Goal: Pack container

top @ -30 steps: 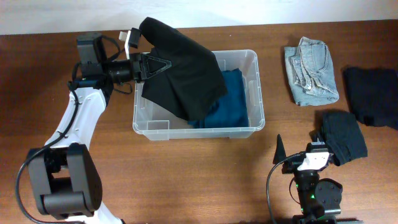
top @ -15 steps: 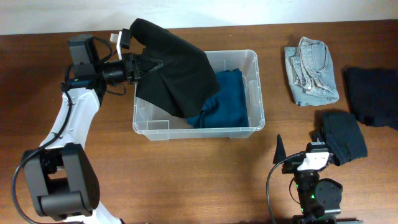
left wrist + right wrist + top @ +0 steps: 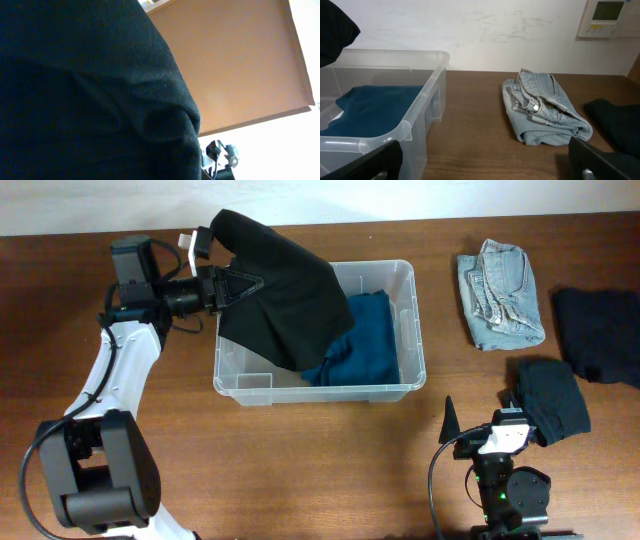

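Overhead cam looks straight down on whole table (image 3: 300, 480). My L wrist cam: jammed close to black cloth (image 3: 75, 100). R wrist cam sits low, facing across; shares container (image 3: 427, 100), jeans (image 3: 545, 112) w/ overhead.

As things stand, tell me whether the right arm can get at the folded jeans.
Probably yes: the right gripper is open and empty, and the jeans lie uncovered straight ahead, nothing between.
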Tool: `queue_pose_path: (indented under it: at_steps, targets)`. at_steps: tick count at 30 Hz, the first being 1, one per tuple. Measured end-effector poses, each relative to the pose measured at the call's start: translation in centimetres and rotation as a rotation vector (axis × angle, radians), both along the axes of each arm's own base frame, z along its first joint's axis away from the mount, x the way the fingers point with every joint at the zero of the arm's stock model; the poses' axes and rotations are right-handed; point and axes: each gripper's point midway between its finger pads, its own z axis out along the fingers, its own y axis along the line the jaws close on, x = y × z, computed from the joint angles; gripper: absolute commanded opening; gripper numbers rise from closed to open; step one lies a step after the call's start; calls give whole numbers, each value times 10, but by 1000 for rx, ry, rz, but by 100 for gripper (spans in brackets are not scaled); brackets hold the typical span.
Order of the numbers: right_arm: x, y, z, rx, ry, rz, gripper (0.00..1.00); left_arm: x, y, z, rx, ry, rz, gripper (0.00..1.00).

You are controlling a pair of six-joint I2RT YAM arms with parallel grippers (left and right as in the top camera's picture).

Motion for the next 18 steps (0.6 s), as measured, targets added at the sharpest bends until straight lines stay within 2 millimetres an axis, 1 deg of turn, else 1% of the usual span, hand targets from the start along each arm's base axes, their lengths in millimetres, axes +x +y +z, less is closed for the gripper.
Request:
queue_pose_path:
  at_steps: [8, 14, 18]
  targets:
    - [0, 0, 0, -1, 0, 0, 98, -12, -3, 12, -47, -48, -82, 13]
    - [0, 0, 0, -1, 0, 0, 98, -15, -4, 15, -61, -49, -105, 13]
    - [0, 0, 0, 0, 0, 0, 98, -17, -7, 15, -63, -49, -114, 4]
